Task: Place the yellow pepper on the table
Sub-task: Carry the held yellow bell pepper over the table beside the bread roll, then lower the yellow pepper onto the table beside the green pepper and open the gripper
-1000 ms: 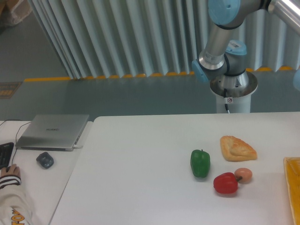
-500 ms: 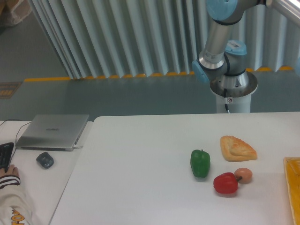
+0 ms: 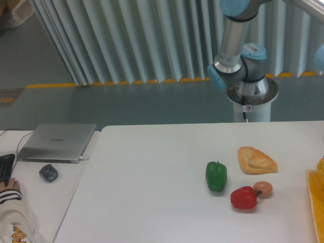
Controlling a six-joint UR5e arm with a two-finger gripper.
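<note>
Item: yellow pepper, a sliver at the right edge above the yellow tray. Fingers out of frame (we cannot tell their state). Risk, in our judgement: released over the tray's rim, not the table, it rolls into the red pepper.

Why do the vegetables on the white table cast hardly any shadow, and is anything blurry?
Fixed camera: soft, even light leaves only faint shadows under the green pepper and red pepper; the table shows no harsh glare. Everything looks slightly soft, and a yellow shape is cropped at the right edge.
</note>
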